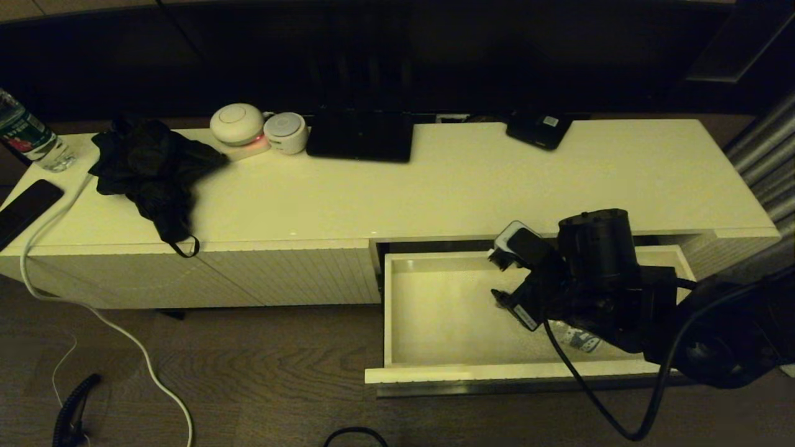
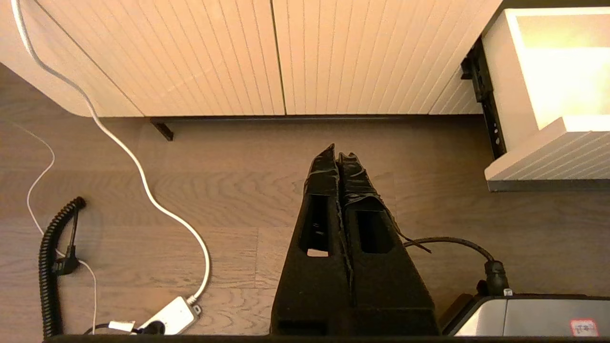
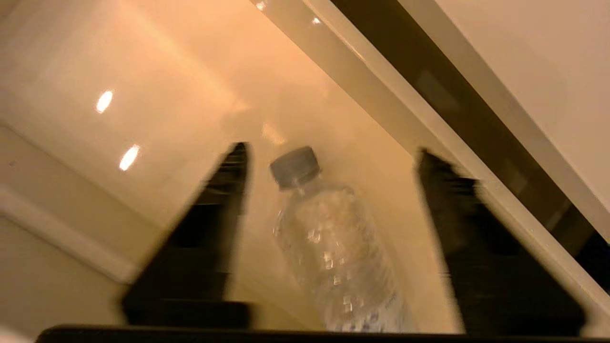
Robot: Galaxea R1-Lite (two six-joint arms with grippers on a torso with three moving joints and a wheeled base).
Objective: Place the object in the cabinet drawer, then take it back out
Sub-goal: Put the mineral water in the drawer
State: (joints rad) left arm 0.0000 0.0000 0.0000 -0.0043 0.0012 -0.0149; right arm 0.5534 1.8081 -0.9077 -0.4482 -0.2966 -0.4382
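The cabinet drawer (image 1: 472,374) stands pulled out at the right of the cream cabinet (image 1: 435,186). The clear bottle (image 3: 333,247) with its grey cap (image 3: 294,166) lies on the drawer's pale floor; only a bit of its label (image 1: 574,339) shows under my arm in the head view. My right gripper (image 3: 333,151) hangs over it inside the drawer, open, one finger on each side of the bottle and neither touching it. My left gripper (image 2: 339,153) is shut on nothing, low over the wooden floor in front of the ribbed cabinet front.
On the cabinet top lie a black cloth (image 1: 152,167), a green-and-red labelled bottle (image 1: 28,139), a dark phone (image 1: 25,208), two round white devices (image 1: 237,124) and black boxes (image 1: 360,136). A white cable (image 1: 93,310) runs down to a power strip (image 2: 174,314).
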